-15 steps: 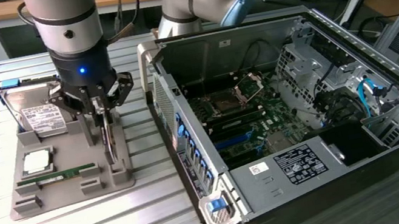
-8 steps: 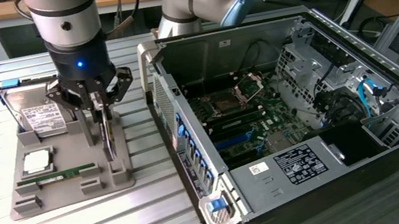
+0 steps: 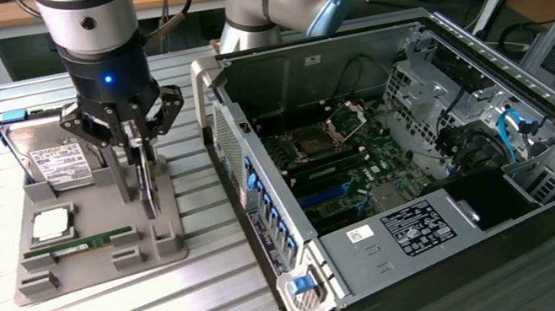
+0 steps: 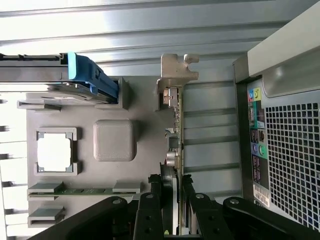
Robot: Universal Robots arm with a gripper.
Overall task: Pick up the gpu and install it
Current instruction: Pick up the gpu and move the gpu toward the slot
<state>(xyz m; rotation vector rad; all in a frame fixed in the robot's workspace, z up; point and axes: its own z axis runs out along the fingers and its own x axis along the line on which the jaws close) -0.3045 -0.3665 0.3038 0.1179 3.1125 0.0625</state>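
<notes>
Fingers [image 4: 150, 210] of my gripper [image 4: 173, 197] pinch the gpu [image 4: 176, 130], standing on edge in the grey holder tray [image 4: 145, 150], by its long upper edge, since I judge it light, stiff, fragile.

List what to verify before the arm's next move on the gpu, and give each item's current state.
1. The gripper lined up on the gpu: ok, it straddles the card at the end away from the bracket.
2. The gpu standing on edge in the grey fixture: ok.
3. Secure hold on the gpu: cannot tell.
4. The hard drive and memory stick apart from the card: ok.
5. The computer case open, with the motherboard exposed: ok.
6. Target slot free: cannot tell.
</notes>
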